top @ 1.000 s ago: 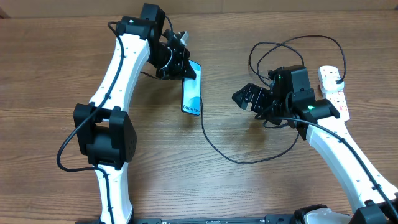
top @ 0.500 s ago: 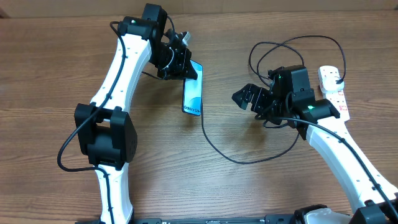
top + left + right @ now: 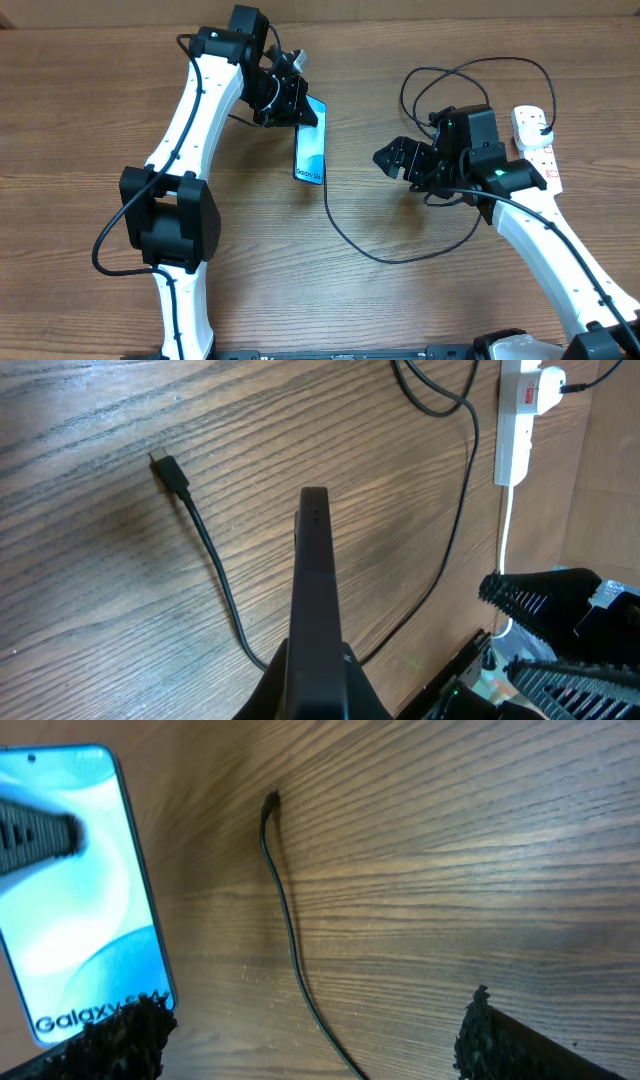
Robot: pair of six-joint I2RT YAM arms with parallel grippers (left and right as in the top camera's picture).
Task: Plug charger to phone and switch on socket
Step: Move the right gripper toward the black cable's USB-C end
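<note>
The left gripper (image 3: 298,110) is clenched on one long side of the slim blue-screened smartphone (image 3: 310,152), whose black text reads "Galaxy". The thin black charger cable (image 3: 345,235) lies on the brown wooden table (image 3: 80,120), its small plug tip (image 3: 270,802) beside the smartphone. The right gripper (image 3: 393,157) hangs with its fingers spread, near the cable. The white power strip (image 3: 535,150) lies at the table's right edge.

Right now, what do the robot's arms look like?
The left arm and right arm have smooth white tubes joined by chunky black joints. A thin black cable loops beside the left one, and a tiny green light glows on the right. The left gripper and right gripper are black; the right one's fingers look bumpy and toothed.
</note>
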